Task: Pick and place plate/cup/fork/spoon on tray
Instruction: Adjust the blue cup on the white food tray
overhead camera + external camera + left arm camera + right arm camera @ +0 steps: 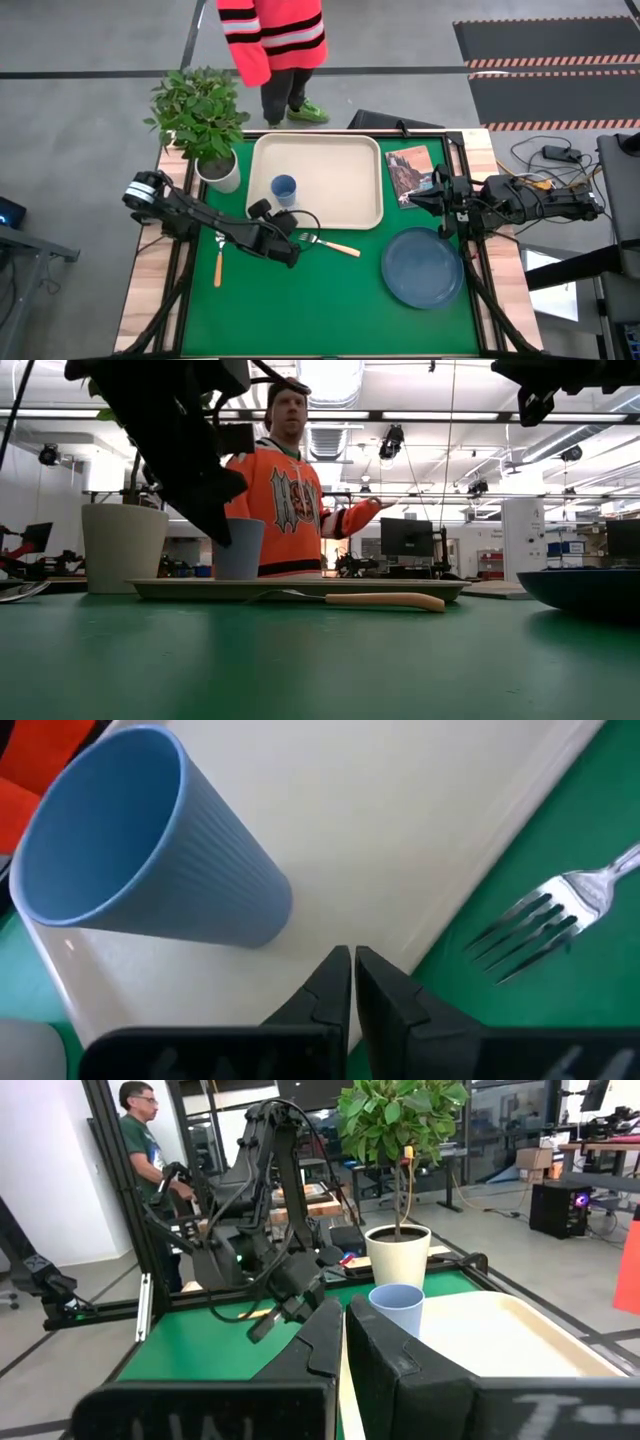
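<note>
The desk (300,310) carries a green mat across the lower centre of the high view. The tray (345,190) lies in the upper centre of that view, empty except for the cup (284,188), which stands upright near the tray's lower-left corner. The plate (422,267) lies on the green mat at lower right, below and right of the tray and apart from it. A potted plant (205,125) in a white pot stands at upper left, just beside the tray's left edge. A picture-covered booklet (408,170) lies just right of the tray. The fork (330,243) lies on the mat just below the tray's lower edge, tines to the left and pale handle to the right. The spoon (219,262) lies at lower left, well apart from the tray.

The left end effector (290,247) is low over the mat, just left of the fork tines and below the cup. Its fingers (325,995) are nearly touching and hold nothing.

The right end effector (418,199) hovers at centre right, above the plate and beside the booklet; its fingers (385,1345) are closed together and hold nothing.

A person in an orange-and-black striped jersey (272,35) stands beyond the desk at top centre.
</note>
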